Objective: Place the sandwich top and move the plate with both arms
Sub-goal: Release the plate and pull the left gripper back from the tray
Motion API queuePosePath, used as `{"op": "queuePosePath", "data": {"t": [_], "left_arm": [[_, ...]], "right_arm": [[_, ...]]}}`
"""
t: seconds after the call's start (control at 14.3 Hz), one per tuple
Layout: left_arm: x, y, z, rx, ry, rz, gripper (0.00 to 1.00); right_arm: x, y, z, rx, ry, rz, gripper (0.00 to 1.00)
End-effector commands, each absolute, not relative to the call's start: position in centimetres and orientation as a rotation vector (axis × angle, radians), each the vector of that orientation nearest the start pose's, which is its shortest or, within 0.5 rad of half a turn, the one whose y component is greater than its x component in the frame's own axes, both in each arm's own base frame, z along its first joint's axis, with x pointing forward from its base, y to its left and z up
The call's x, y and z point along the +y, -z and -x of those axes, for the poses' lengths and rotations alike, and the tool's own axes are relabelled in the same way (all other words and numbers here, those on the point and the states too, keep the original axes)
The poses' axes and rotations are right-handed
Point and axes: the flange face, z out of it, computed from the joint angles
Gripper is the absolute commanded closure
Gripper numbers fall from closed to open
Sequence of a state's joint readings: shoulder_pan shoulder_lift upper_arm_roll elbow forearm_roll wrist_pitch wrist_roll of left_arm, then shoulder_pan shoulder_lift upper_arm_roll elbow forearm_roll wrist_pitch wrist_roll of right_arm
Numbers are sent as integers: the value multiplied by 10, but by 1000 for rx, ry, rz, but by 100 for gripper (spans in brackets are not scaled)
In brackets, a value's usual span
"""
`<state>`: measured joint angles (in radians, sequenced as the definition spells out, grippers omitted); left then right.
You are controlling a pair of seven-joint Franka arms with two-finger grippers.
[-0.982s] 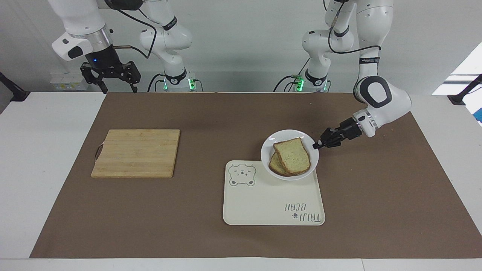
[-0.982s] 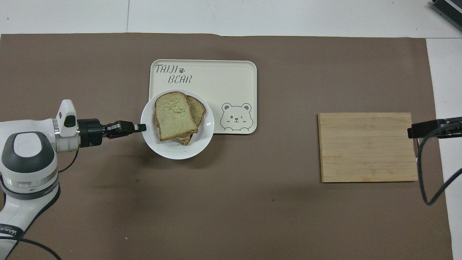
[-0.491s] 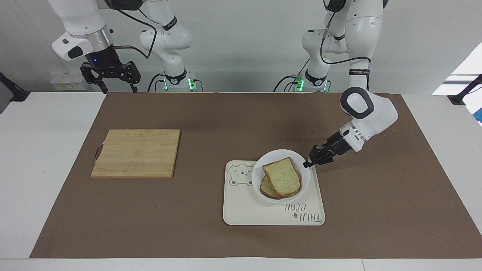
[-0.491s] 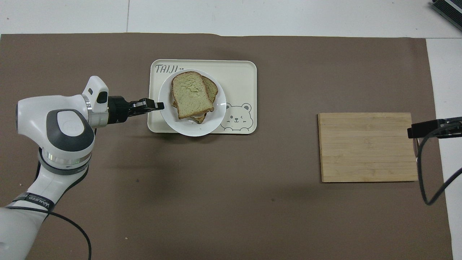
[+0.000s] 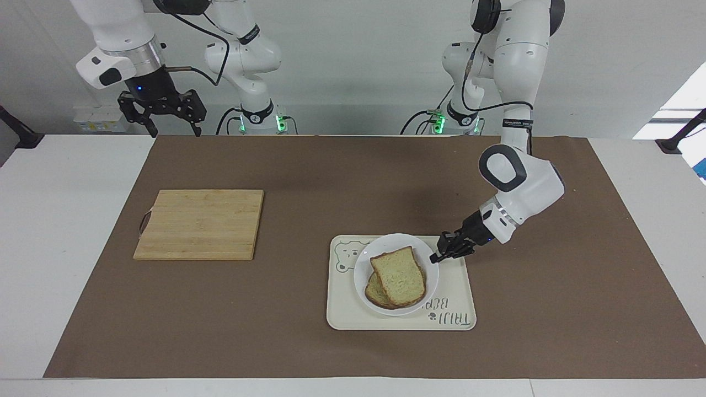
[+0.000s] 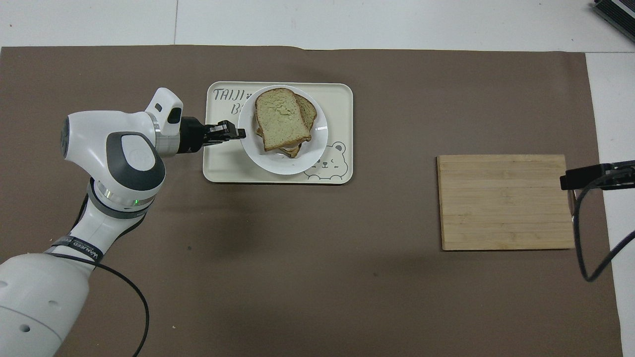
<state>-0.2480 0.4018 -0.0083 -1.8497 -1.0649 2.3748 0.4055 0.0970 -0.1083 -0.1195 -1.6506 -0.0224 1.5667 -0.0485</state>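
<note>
The left gripper is low over the tray. Its fingers are pinched tight on the rim of the plate, at the side toward the left arm's end of the table. The plate fills the middle of the tray and covers part of the bear drawing and part of the words. The plate is not resting on the tray but held above it.

There are 2 slices of bread on the plate. The sandwich top lies flat on the other slice, turned a little, so the lower slice peeks out. The sandwich top is near the gripper but does not touch it.

The right gripper waits up in the air near the middle of the mat's edge at the right arm's end, with its fingers wide apart and nothing in them. The wooden board lies on the mat toward the right arm's end, well apart from the tray.
</note>
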Motion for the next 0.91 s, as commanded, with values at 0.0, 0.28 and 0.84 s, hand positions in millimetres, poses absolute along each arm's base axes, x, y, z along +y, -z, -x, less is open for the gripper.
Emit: {"op": "queuePosePath", "data": {"t": [0.0,0.28,0.84], "left_arm": [[-180,-316,-621,110,-152,-2388,80],[-180,-323,-624,1,-153,-2450,37],[-155,-391,-628,-431,-197,-2714,0]], "right_arm": [[-21,-647,-515,-70,34,3148,0],[-21,-647,-515,-70,34,3148,0],[-21,-647,-515,-70,34,3148,0]]}}
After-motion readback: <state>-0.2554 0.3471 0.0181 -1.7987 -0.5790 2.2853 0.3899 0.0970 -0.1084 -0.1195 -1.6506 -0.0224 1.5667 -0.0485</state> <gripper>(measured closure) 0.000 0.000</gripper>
